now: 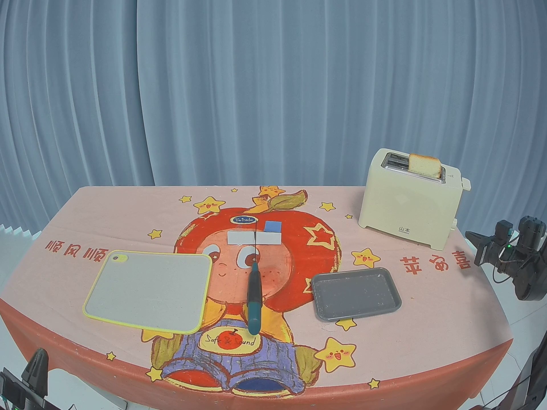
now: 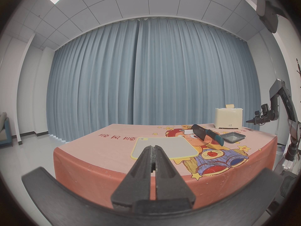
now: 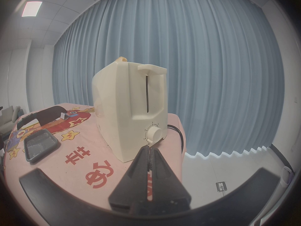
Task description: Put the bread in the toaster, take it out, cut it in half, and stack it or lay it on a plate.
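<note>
A slice of bread (image 1: 425,165) stands in the near slot of the cream toaster (image 1: 409,199) at the table's back right, its top sticking out. The bread (image 3: 121,59) peeks over the toaster (image 3: 125,110), whose lever (image 3: 152,68) is up. My right gripper (image 3: 148,149) is shut and empty, just off the table's right edge, pointing at the toaster's dial (image 3: 153,133). It also shows as the right gripper (image 1: 469,235) beside the table. My left gripper (image 2: 153,149) is shut and empty, low before the table's front left corner. A teal-handled knife (image 1: 254,294) lies mid-table.
A grey cutting board (image 1: 149,290) with a yellow rim lies at the front left. A dark grey tray (image 1: 355,293) sits right of the knife, in front of the toaster. The toaster's black cord (image 3: 175,134) runs off the table's right edge. Blue curtains hang behind.
</note>
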